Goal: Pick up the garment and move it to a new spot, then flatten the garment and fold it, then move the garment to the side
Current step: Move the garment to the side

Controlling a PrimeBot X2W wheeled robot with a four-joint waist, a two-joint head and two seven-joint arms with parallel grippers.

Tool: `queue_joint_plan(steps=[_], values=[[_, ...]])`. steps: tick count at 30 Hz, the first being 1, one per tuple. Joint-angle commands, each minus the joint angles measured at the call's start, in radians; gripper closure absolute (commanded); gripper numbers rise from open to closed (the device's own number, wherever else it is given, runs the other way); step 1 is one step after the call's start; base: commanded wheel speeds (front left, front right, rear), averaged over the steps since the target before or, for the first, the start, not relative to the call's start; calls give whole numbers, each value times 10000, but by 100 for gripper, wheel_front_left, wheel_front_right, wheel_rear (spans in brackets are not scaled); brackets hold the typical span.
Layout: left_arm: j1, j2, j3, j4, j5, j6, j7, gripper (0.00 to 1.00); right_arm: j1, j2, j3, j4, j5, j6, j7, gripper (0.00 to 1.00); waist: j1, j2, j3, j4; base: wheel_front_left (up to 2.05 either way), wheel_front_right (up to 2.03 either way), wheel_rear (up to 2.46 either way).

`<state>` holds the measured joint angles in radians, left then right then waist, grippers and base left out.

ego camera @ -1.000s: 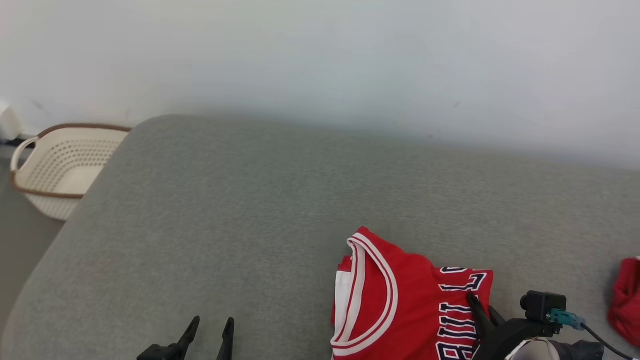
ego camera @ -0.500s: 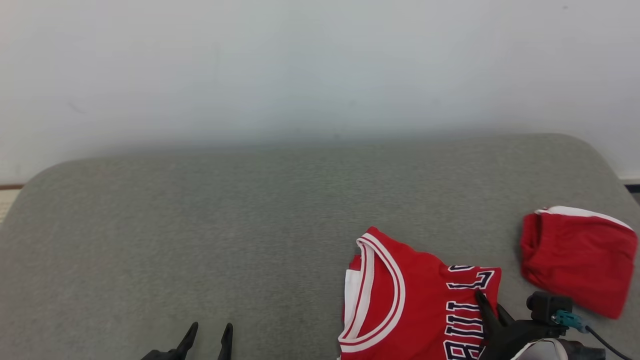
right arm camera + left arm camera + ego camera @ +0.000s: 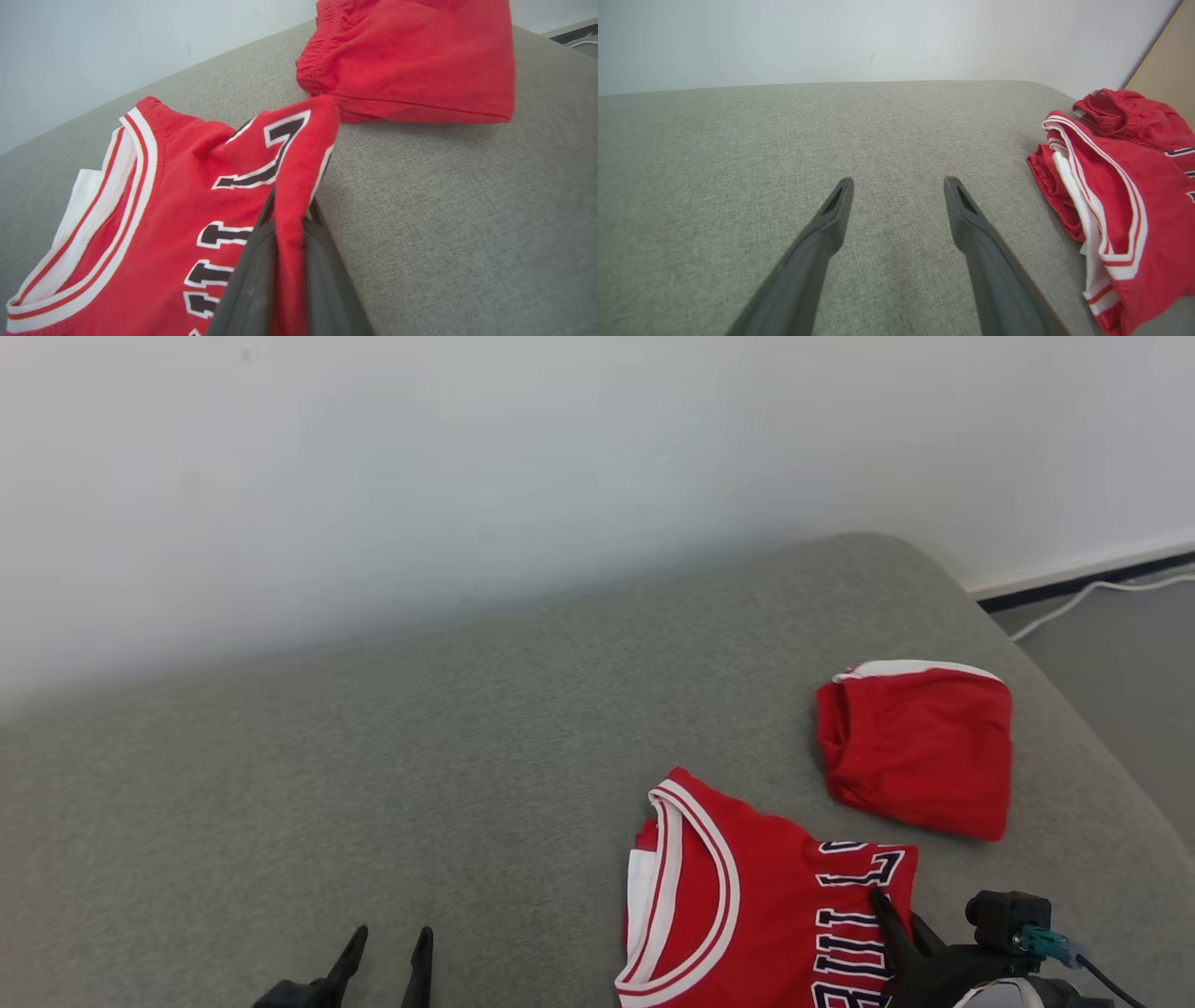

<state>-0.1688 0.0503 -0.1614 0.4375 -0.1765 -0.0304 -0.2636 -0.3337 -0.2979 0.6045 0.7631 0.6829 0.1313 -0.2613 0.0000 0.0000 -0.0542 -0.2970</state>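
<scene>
Head view: the garment, a red jersey [image 3: 738, 896] with a white-and-red striped collar and dark white-edged lettering, lies folded on the grey fabric-covered desk [image 3: 420, 756], low and right of the middle, its collar turned toward the robot's left. The right gripper [image 3: 896, 910] sits at the jersey's lettered right edge. In the right wrist view the jersey [image 3: 187, 186] has a ridge of that edge pinched between the right gripper [image 3: 290, 205]: its two dark fingers [image 3: 247, 280] are closed nearly together, with only the thickness of red cloth between them. The rest of the jersey rests on the desk.

Just beyond the jersey's far right corner lies a folded pair of red shorts [image 3: 920, 751] with a white band along the far side. In the head view a strip of grey separates it from the jersey. In the right wrist view the shorts [image 3: 411, 60] sit past the pinched corner.

The left gripper [image 3: 392, 935] is at the lower left, well apart from the jersey. In the left wrist view its fingers [image 3: 822, 242] are spread wide over bare grey fabric, holding nothing, with the jersey [image 3: 1125, 196] off to their side.

A pale wall [image 3: 467, 457] rises behind the desk, and a white cable [image 3: 1074, 602] trails across the floor [image 3: 1130, 644] at the far right.
</scene>
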Motion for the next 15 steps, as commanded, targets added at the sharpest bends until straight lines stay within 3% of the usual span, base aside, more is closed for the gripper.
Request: queue_joint_plan(steps=[1,15], values=[[-120,8,55,-153,-30,71,-7,0,81,-34,46,-22,-49,-11,-46,100,0,0,228,-572,0,0,0],[-212,8,-266,-292,-18,181,-8,0,-781,-469,62,-575,-903,-11,-47,100,0,0,609,-89,0,0,0]])
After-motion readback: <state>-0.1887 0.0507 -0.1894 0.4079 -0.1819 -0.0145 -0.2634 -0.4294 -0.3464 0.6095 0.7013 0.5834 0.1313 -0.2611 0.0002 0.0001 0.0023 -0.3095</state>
